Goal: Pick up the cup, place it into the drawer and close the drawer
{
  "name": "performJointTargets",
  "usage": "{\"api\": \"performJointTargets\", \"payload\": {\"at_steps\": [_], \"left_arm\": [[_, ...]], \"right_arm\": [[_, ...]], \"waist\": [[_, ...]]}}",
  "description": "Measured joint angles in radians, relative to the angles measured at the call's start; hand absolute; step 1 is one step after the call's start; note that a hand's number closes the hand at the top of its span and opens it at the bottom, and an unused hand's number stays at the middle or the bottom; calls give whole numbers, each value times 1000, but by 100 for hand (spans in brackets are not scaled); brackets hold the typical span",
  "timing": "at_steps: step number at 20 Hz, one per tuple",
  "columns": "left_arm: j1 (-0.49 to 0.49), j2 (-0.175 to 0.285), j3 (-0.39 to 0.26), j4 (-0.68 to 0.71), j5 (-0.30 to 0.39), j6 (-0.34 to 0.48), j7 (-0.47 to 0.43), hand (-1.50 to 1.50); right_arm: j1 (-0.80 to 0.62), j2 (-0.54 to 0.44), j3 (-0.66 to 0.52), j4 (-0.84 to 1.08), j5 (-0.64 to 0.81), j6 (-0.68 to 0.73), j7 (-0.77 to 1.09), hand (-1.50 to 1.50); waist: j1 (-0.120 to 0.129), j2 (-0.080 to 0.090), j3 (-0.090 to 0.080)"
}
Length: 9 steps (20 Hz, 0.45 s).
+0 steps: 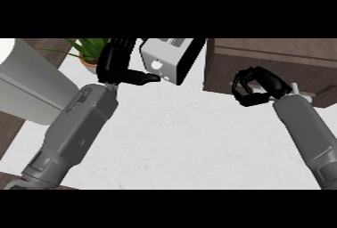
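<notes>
Oddly, no cup shows anywhere in the head view, so I cannot tell where it is: it may already sit inside the dark wooden drawer at the far right, or be hidden some other way. The right hand is at the drawer's front, its fingers curled in over a pale bar that looks like the handle. The left hand rests at the far left with straight fingers pointing up, its thumb out towards a white appliance just beside it; a potted plant stands further left. The white counter lies between the forearms. If this is the closing step, the main risk is shutting the drawer without the cup in it, since nothing here confirms it went in. Curled fingers could also get caught between the front and the frame, or hook the bar and drag the drawer out again as the arm withdraws.
</notes>
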Motion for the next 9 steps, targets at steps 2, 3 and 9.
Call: {"api": "performJointTargets", "payload": {"at_steps": [2, 3, 9], "left_arm": [[8, 0, -2, -7, 2, -10, 2, -150], [11, 1, -4, -10, 3, -15, 4, -150], [35, 5, -6, -27, 8, -39, 3, -150]], "right_arm": [[6, -8, -4, -8, -13, 25, -3, 150], [9, -12, -7, -12, -20, 38, -2, 150], [26, -33, -16, -38, -55, 105, -1, 150]], "waist": [[6, 2, 1], [9, 3, 1], [23, 8, 6]]}}
